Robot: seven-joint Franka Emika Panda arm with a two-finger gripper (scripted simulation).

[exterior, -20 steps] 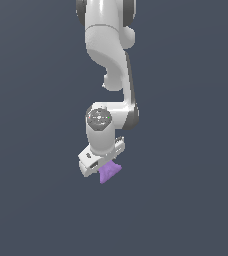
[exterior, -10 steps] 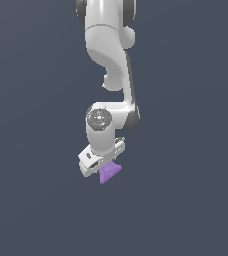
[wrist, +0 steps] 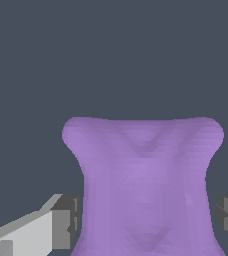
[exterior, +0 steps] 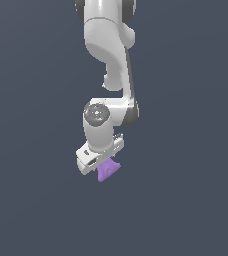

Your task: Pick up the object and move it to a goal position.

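The purple object (exterior: 107, 170) is a small bow-tie shaped lump sticking out below my white gripper (exterior: 102, 165) in the exterior view. In the wrist view the object (wrist: 143, 180) fills the space between my two fingers (wrist: 68, 220), with its flared end pointing away from the hand. The left pad touches its side and the right pad sits right at its other side. The gripper is shut on the object at its narrow waist.
Only a plain dark grey background shows around the arm (exterior: 108, 55) in both views. No goal marker, table edge or other object is in view.
The gripper and the purple object have risen slightly together, and the object stays between the fingers.
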